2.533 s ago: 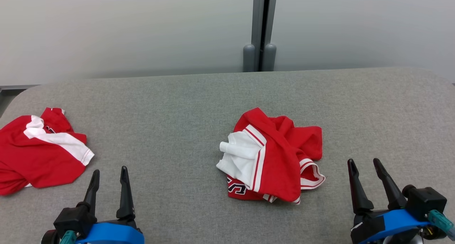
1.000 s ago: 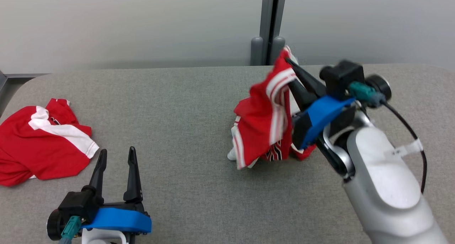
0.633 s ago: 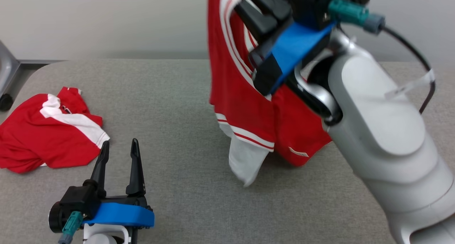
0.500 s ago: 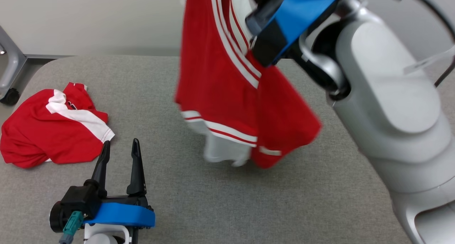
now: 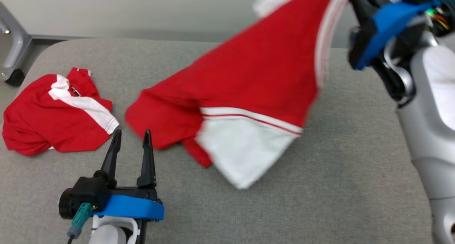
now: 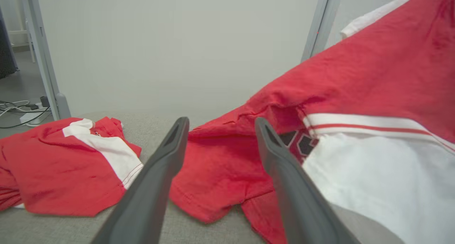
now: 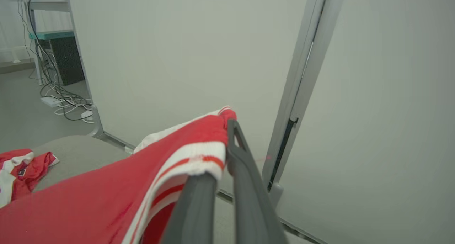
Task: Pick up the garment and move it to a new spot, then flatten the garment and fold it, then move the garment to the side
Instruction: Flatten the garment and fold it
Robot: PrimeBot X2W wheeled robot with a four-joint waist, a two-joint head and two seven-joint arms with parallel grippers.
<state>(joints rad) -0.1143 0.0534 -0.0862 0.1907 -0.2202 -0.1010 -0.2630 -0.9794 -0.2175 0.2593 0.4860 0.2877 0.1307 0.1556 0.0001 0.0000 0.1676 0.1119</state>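
The right gripper [image 7: 228, 128], high at the far right, is clamped on the striped hem of the red-and-white garment [image 5: 256, 77]. The garment hangs slantwise from it, and its lower end reaches down to the grey table [image 5: 337, 187] just ahead of the left gripper [image 5: 132, 133]. That one sits low with its fingers spread wide, holding nothing, and a second red shirt [image 5: 53, 112] lies crumpled at the table's left end.
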